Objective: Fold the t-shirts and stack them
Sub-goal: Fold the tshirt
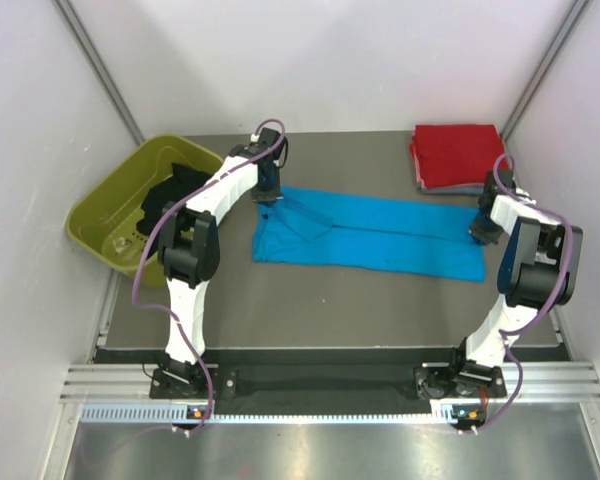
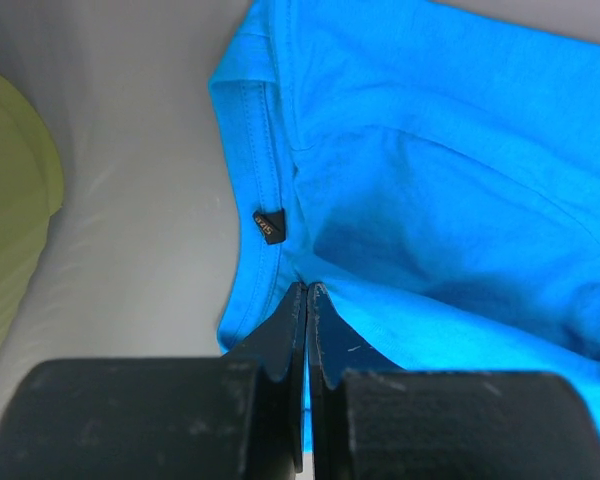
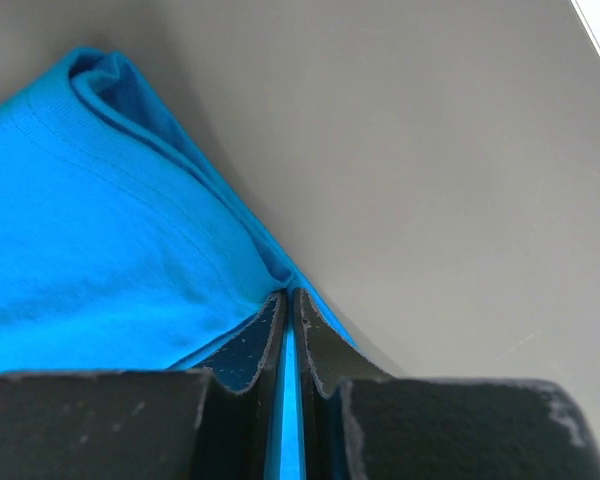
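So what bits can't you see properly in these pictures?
The black shirt in the tub: top view, the left arm covers part.
The grey shirt: top view, the red shirt covers all but an edge.
The blue shirt, its label: left wrist view, too small to read.

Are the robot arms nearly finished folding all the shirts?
Not yet. Done: the red t-shirt lies folded at the far right corner. In hand: the turquoise t-shirt is stretched out as a long strip, with the left gripper and right gripper each shut on one end. Left: fold it down to a square, stack it, then probably do the black garment lying in the olive-green tub.
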Action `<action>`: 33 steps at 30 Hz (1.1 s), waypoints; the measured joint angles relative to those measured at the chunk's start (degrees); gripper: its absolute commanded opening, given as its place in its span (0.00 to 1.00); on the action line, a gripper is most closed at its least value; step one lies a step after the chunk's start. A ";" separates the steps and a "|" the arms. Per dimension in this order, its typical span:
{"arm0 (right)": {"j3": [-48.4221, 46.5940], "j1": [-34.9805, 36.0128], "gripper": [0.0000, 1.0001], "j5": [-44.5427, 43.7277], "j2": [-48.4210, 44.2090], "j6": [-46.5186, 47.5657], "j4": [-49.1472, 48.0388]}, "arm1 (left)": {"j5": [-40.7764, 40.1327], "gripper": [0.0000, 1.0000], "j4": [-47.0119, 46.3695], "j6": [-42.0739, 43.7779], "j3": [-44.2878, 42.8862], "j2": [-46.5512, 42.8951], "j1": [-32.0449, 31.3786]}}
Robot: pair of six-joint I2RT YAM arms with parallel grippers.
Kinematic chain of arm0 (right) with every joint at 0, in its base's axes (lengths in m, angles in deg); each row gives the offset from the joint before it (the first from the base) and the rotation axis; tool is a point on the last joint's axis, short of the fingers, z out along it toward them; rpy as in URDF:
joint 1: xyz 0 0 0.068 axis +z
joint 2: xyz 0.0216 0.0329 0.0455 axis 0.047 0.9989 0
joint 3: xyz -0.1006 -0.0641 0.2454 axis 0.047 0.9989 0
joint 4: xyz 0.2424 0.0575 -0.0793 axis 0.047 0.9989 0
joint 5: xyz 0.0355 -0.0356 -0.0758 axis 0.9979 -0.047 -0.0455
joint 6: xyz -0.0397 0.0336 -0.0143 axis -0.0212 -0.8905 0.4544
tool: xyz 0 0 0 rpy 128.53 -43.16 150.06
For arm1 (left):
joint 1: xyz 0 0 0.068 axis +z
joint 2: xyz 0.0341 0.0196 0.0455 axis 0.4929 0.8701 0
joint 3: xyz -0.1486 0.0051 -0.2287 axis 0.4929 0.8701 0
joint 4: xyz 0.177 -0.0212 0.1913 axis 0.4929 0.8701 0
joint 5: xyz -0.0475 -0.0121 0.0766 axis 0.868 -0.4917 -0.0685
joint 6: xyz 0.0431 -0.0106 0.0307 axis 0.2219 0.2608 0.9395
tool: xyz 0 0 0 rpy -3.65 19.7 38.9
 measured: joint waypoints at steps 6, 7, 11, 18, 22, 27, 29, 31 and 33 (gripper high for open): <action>0.00 0.13 0.23 -0.15 -0.04 -0.48 0.22 | 0.33 0.00 0.00 0.13 -0.22 0.00 0.00; 0.00 0.13 0.25 -0.26 -0.15 -0.68 0.35 | 0.44 0.00 -0.02 0.13 -0.22 0.00 0.00; 0.02 0.15 0.31 -1.40 -1.79 -1.07 1.60 | 1.29 0.00 -0.04 0.33 -0.22 0.00 0.02; 0.13 0.15 0.26 -1.49 -7.67 -1.66 2.69 | 2.36 0.00 -0.07 0.52 -0.76 0.00 0.09; 0.72 0.26 0.15 0.02 -8.37 -2.34 2.29 | 3.26 0.00 -0.39 0.55 -1.16 0.00 0.15; 3.96 0.33 0.05 3.96 -7.17 -3.67 1.05 | 3.87 0.00 -0.46 0.61 -1.16 0.00 0.22; 4.66 0.35 0.02 4.68 -4.98 -4.39 0.11 | 4.24 0.00 -0.52 0.81 -1.16 0.00 0.26; 4.68 0.35 0.01 4.76 -2.95 -5.07 -0.57 | 4.68 0.00 -0.70 1.18 -1.16 0.00 0.31; 4.57 0.37 0.00 4.50 -2.67 -5.44 -1.27 | 5.05 0.00 -1.09 1.73 -1.16 0.00 0.33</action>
